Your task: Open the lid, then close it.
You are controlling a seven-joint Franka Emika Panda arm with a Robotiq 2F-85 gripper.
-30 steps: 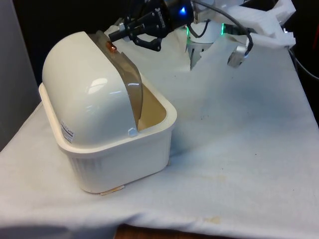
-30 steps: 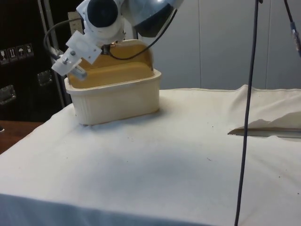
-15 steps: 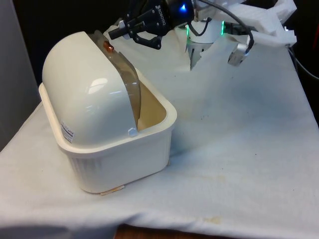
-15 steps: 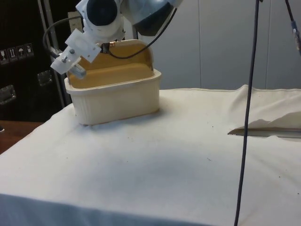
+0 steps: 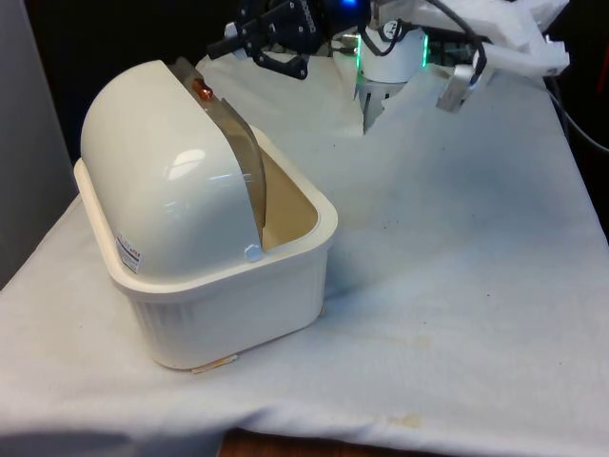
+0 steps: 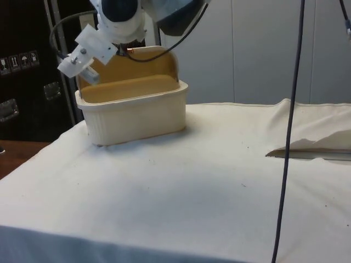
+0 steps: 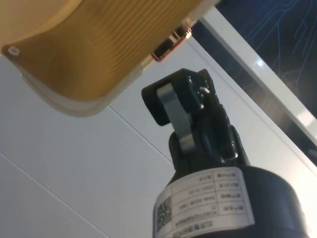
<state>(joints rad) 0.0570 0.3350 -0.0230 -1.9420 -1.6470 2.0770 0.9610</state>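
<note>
Fingers: black, grey-padded, apparently pressed together, though the wrist view shows them from one side and the gap is hard to judge; nothing between them. Gripper: held in the air above and behind the handle, near it but clear of contact, tips aimed toward the front view's left. Handle: small copper-coloured knob on the lid's free edge, riding at the top of the dome; in the wrist view it sits just beyond the fingertips with open space between. Lid: tinted, ribbed roll-top, rolled up and back under the dome, so the mouth stands open. Dome: cream fixed hood, housing the lid when it is raised. Box: cream ribbed tub on the front view's left, back turned to that camera, tan interior exposed in the side view. Cloth: white, covering the table. Status, by judgement: opening half done, closing half not yet done; the gripper's place above the knob suits hooking or pushing it forward and down along the lid's arc. Risk: a push off that arc may slip past the knob.
</note>
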